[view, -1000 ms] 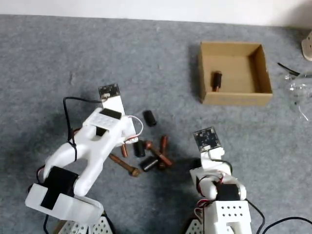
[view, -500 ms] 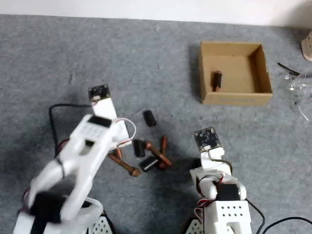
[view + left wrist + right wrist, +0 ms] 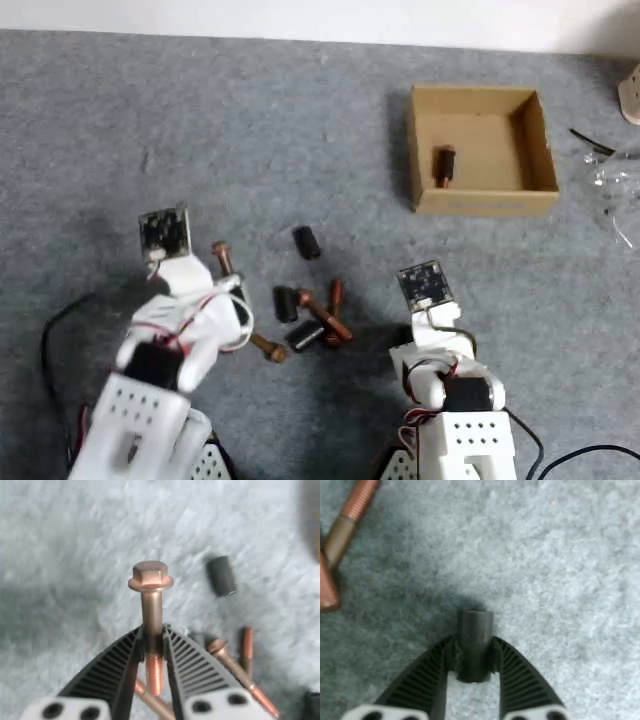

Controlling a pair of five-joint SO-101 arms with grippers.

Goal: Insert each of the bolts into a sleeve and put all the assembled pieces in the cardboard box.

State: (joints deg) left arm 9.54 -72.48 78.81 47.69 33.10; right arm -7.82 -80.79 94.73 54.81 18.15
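- Currently the left end effector (image 3: 153, 636) is gripping a copper-coloured bolt (image 3: 151, 597) by its shank. Its fingers are parted only by the shank's width, and the flanged hex head is sticking out past the fingertips.
- Seen from the high view, that bolt is pointing head-first toward the far edge of the tabletop (image 3: 100, 120). It is sitting toward the near left corner, just left of the loose parts.
- The right end effector (image 3: 475, 649) is clamping a black sleeve (image 3: 475, 627), its jaws spread no wider than the sleeve. The sleeve's open end is projecting beyond the fingertips over the grey tabletop.
- A heap of loose bolts and sleeves (image 3: 312, 320) is lying near the middle of the near edge, between the two arms.
- One lone sleeve (image 3: 306, 242) is lying just beyond that heap on the far-edge side, apart from it.
- The cardboard box (image 3: 480, 204) is sitting open-topped toward the far right corner. It is holding one assembled piece (image 3: 443, 165), which is lying close to the box wall facing the left edge.
- A thin black wire (image 3: 588, 141) is trailing in at the right edge.
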